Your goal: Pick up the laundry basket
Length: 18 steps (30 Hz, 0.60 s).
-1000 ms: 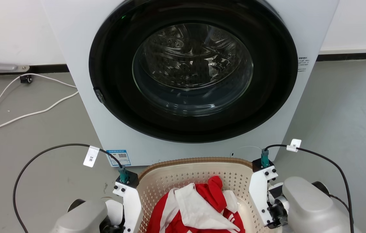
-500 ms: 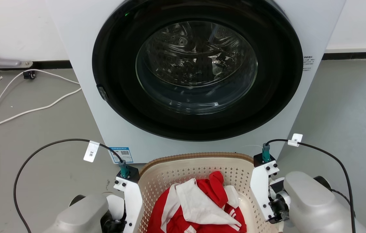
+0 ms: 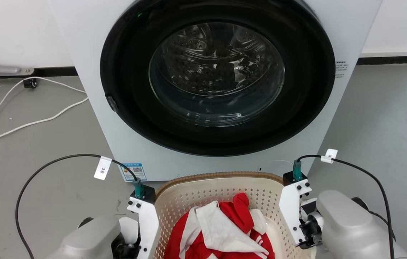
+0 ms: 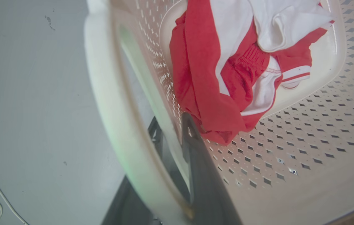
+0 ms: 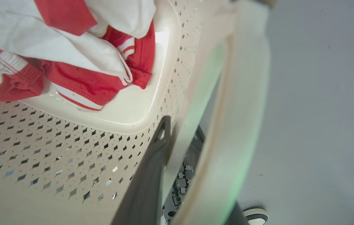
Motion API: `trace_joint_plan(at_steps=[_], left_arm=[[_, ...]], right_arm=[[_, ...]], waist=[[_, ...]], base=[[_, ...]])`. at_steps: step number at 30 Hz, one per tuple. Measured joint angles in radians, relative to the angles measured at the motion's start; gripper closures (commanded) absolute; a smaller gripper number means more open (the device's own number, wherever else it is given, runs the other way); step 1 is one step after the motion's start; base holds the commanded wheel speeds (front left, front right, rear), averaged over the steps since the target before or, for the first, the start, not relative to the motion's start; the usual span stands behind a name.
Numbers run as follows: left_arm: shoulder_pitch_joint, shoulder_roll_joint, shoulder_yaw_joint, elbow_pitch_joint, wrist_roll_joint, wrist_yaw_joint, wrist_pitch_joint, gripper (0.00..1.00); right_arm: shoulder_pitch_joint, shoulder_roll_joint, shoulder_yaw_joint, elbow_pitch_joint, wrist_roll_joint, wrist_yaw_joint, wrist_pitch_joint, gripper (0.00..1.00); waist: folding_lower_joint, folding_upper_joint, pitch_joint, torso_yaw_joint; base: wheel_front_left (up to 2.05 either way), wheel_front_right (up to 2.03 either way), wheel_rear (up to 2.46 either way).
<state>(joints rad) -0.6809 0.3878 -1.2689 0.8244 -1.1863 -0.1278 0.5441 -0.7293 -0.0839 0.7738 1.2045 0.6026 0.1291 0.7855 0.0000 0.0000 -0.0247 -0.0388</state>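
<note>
The washing machine [image 3: 81,54] takes up the whole 12 o'clock half of my head view, its round dark door [image 3: 218,82] closed and facing me, with grey floor [image 3: 387,118] running out at 3 and 9 o'clock. The laundry basket [image 3: 221,187] sits at 6 o'clock, right up against my body, with its brown far rim near the foot of the machine. I cannot tell whether its base is on the floor or already off it. A heap of red and white clothes [image 3: 221,230] lies in its bottom. What matters for the lift is that the basket lies squarely between my two arms. Its handles are at its own 9 and 3 o'clock, so the line between them runs across me and neither arm is the nearer one. In the left wrist view, the left gripper [image 4: 171,118] straddles the 9 o'clock side. One dark finger [image 4: 195,150] lies inside against the perforated wall and the other passes through the handle slot, so the gripper is clenched on the basket wall. The right gripper [image 5: 181,125] mirrors this at 3 o'clock. Its inner finger [image 5: 152,168] lies flat on the wall and its mate is outside under the handle [image 5: 236,103], again grasping the basket. I judge the coming move to be a level, straight-up raise with both arms together, keeping clear of the machine at 12.
</note>
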Motion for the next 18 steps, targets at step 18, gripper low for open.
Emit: trace_joint_plan(at_steps=[18], left_arm=[[-0.003,0.003,-0.005,0.004,-0.015,0.000,0.016,1.00]], right_arm=[[-0.013,0.007,0.030,0.019,0.034,0.000,-0.001,1.00]], waist=[[0.0000,0.0000,-0.002,0.006]], base=[[0.00,0.00,0.00]])
